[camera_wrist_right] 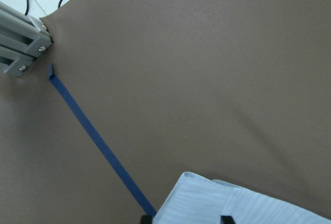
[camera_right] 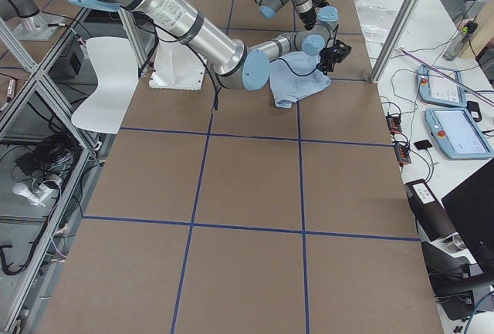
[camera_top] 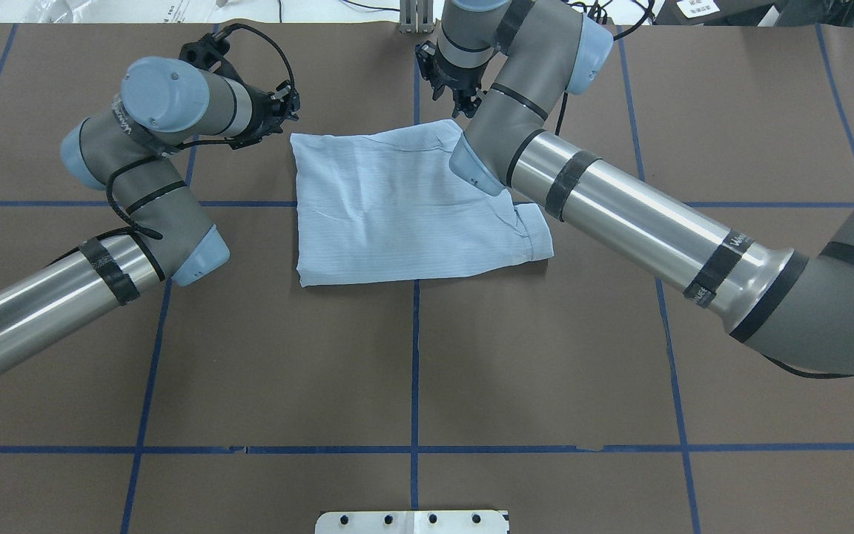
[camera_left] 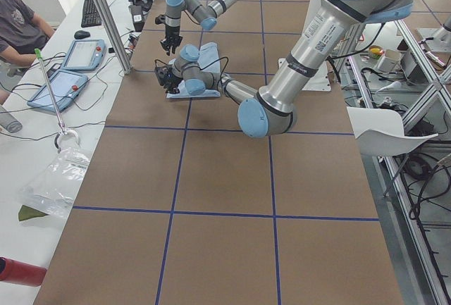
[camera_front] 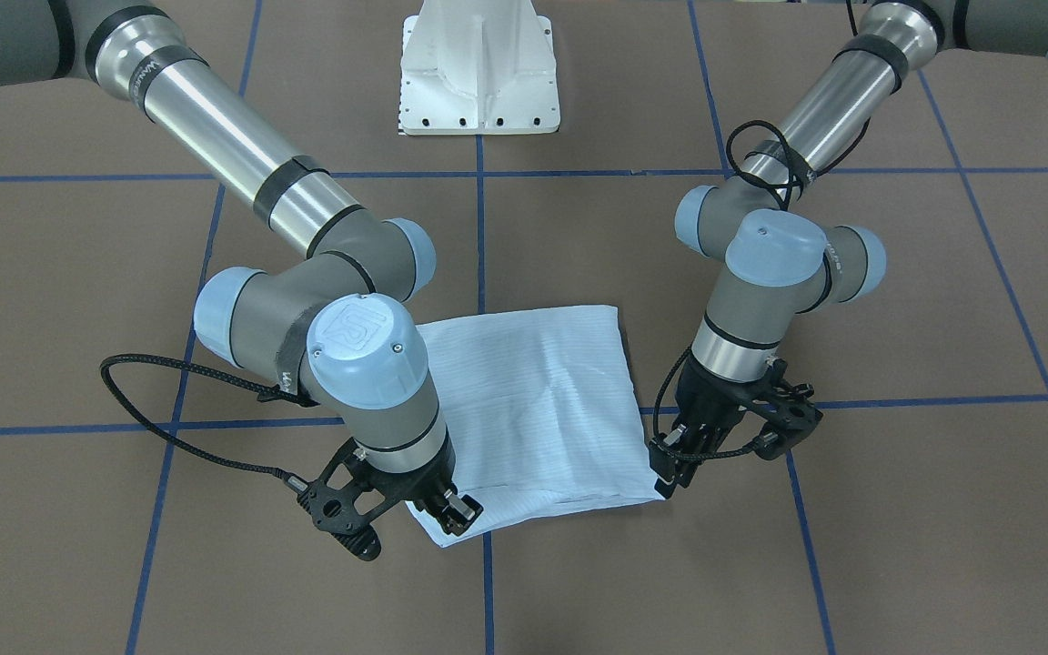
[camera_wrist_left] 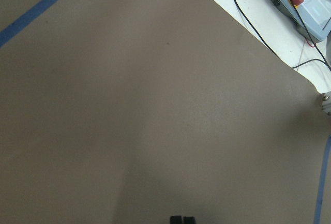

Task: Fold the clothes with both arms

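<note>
We see the shirt [camera_top: 397, 208] folded flat, left gripper [camera_wrist_left: 182, 220] pressed together beside its far-left corner, right gripper [camera_wrist_right: 186, 218] spread astride the far-right.

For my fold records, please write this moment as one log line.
shirt: folded flat on table | left gripper: shut, beside shirt corner | right gripper: open over shirt corner
</note>
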Controlling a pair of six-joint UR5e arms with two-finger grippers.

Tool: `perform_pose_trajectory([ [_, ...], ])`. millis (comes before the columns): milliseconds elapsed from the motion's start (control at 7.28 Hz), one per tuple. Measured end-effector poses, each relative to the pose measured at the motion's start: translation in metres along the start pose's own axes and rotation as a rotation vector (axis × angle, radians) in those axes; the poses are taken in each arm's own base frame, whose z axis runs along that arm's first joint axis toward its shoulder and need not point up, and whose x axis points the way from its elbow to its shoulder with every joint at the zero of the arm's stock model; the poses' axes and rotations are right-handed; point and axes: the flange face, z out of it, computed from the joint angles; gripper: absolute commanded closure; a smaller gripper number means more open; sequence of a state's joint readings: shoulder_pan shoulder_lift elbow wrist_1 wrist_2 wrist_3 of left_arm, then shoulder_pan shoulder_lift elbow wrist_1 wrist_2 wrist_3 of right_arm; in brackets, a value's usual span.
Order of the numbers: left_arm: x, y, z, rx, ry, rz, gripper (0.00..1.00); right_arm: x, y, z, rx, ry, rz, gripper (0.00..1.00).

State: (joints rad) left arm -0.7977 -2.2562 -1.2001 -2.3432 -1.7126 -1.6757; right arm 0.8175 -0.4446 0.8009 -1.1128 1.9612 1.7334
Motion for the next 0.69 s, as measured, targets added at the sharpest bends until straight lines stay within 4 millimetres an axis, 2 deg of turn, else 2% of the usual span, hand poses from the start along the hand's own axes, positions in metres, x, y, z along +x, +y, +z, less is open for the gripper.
perform_pose_trajectory([
  [275,0.001,-0.005,-0.006,-0.005,0.007,0.016,0.00,0.006,-0.019,-0.004,-0.005,0.002,-0.036,0.00],
  [412,-0.001,-0.006,-0.018,-0.027,0.018,0.047,0.00,0.021,-0.032,-0.007,-0.009,-0.002,-0.058,0.00],
  [550,-0.014,-0.006,-0.039,-0.066,0.032,0.105,0.00,0.053,-0.053,-0.014,-0.019,-0.006,-0.091,0.00],
  [687,-0.030,-0.006,-0.068,-0.096,0.041,0.196,0.00,0.090,-0.075,-0.026,-0.027,0.007,-0.128,0.00],
])
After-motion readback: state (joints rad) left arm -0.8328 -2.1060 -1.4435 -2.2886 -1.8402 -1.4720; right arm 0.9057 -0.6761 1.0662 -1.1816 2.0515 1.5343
